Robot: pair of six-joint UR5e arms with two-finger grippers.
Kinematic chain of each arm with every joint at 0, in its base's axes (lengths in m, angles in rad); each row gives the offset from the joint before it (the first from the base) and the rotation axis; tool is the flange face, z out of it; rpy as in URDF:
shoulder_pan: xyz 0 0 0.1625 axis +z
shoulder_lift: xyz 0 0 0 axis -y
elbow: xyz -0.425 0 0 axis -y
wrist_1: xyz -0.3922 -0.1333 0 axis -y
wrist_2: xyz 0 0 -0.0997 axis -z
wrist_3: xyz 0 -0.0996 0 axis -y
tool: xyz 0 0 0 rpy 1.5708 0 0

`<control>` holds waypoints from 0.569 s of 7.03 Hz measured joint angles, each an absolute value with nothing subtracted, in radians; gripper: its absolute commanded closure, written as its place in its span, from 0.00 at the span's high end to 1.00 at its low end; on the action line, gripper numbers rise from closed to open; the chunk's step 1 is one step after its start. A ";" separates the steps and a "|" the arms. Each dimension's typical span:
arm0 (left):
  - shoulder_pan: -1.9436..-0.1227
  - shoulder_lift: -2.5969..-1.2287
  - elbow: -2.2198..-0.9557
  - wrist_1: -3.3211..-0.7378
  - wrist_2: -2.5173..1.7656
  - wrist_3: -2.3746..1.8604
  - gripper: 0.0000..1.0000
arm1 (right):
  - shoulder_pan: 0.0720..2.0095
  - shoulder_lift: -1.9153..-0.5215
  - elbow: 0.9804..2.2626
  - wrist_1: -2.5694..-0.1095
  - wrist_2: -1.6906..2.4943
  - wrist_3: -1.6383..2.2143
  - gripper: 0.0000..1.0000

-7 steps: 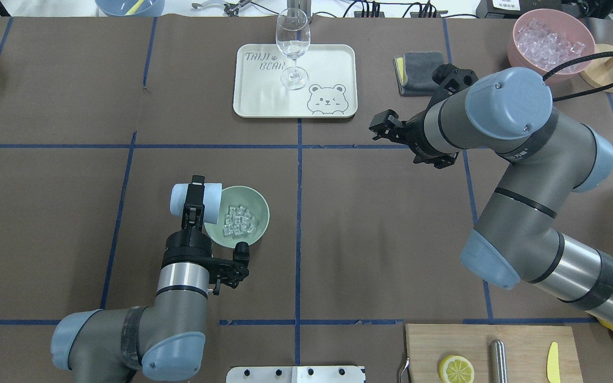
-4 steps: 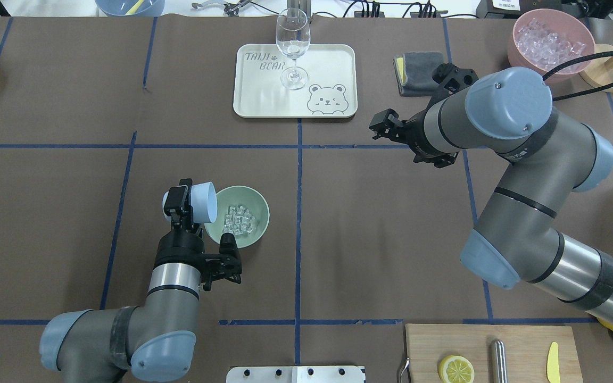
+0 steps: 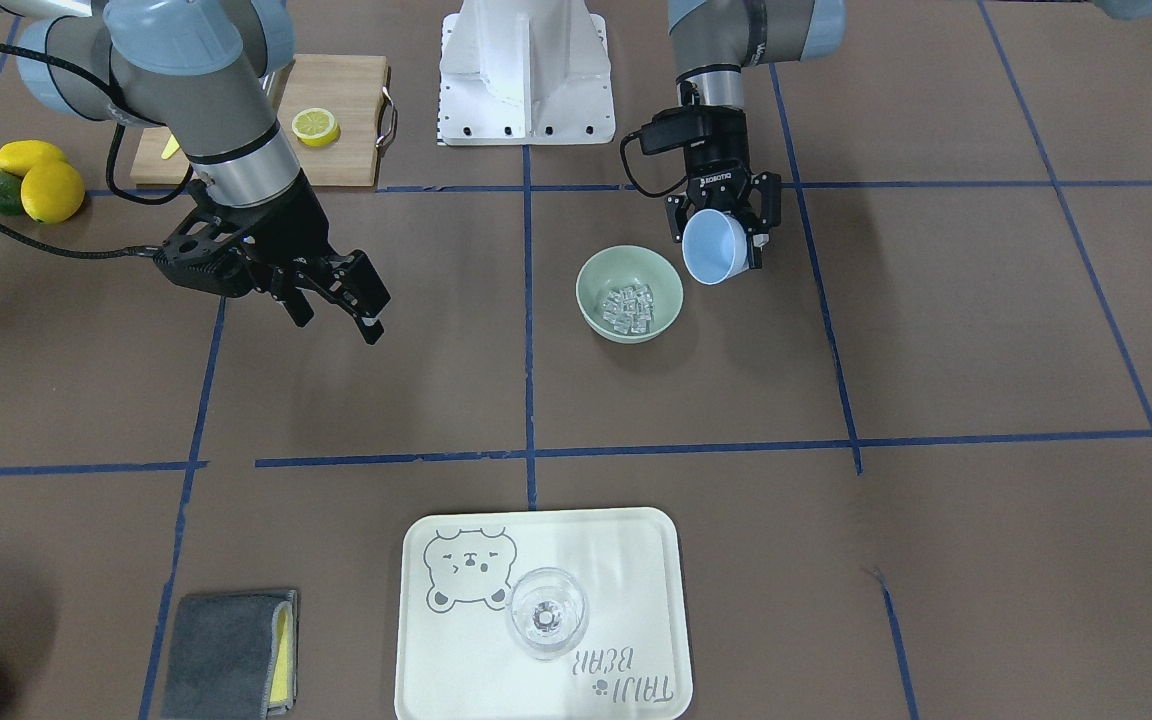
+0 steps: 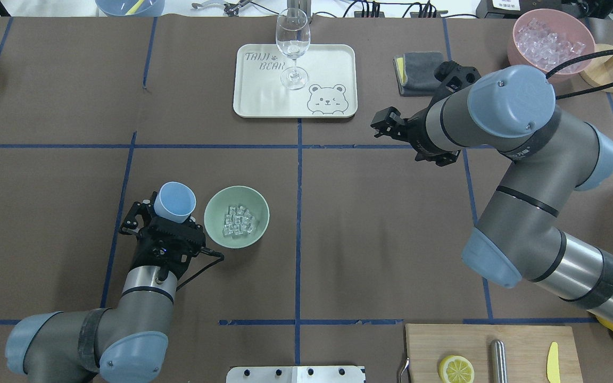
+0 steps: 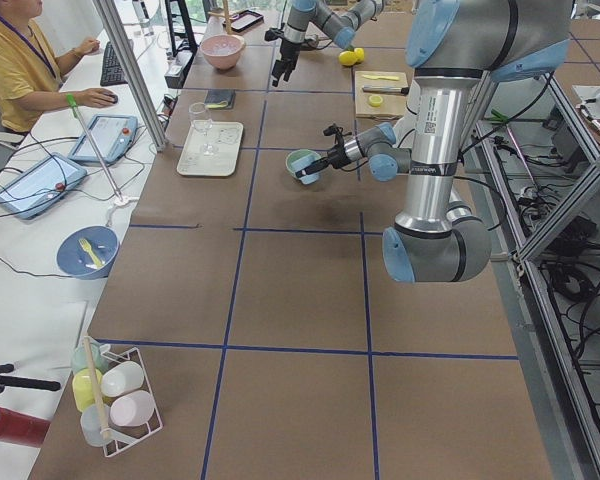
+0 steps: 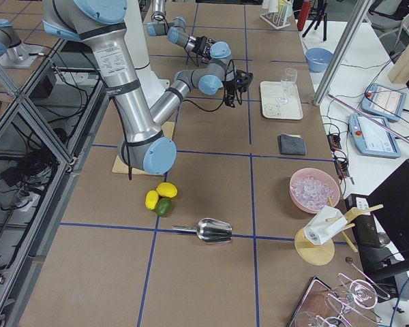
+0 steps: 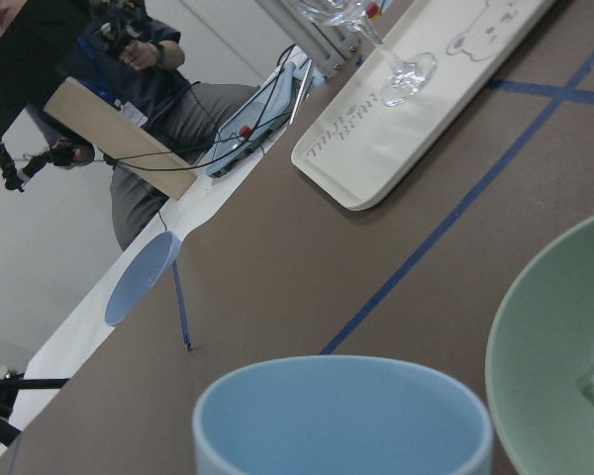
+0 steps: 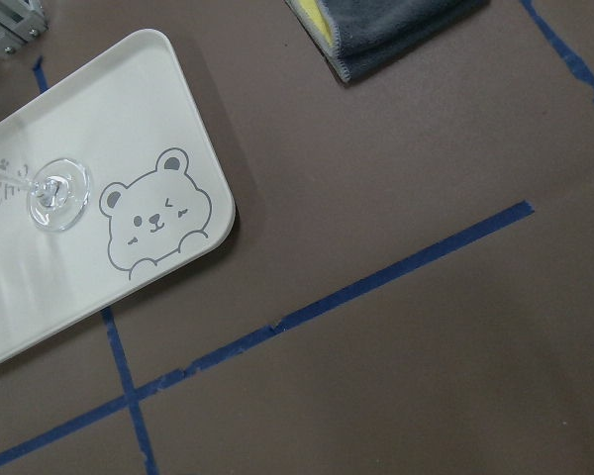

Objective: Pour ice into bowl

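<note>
The pale green bowl (image 4: 216,205) stands on the table left of centre, with several clear ice cubes (image 4: 238,221) in it. It also shows in the front view (image 3: 600,274) with the ice (image 3: 628,303). My left gripper (image 4: 172,211) is shut on a light blue cup (image 4: 176,200), held mouth-up just left of the bowl and apart from it. The cup (image 3: 715,246) looks empty in the front view and in the left wrist view (image 7: 342,416). My right gripper (image 3: 336,322) is open and empty, above the table far to the right.
A cream tray (image 4: 328,64) with a wine glass (image 4: 292,48) sits at the back centre. A grey cloth (image 4: 418,72) and a pink bowl of ice (image 4: 551,42) are at the back right. A cutting board (image 4: 519,340) with a lemon half lies front right.
My left gripper has turned the blue cup from tipped over the bowl back to mouth-up and drawn it left, off the bowl. The right arm has barely moved.
</note>
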State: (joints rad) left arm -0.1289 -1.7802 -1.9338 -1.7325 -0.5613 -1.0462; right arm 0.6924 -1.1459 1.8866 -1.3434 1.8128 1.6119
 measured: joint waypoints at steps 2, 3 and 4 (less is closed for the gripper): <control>-0.132 -1.711 -1.923 -1.870 -0.534 -1.260 0.00 | 0.696 -1.150 1.886 -1.343 1.812 1.611 1.00; -0.133 -1.633 -1.902 -2.019 -0.510 -1.295 0.00 | 0.697 -1.150 1.888 -1.344 1.812 1.611 1.00; -0.133 -1.548 -1.847 -2.219 -0.471 -1.308 0.00 | 0.699 -1.150 1.893 -1.345 1.812 1.611 1.00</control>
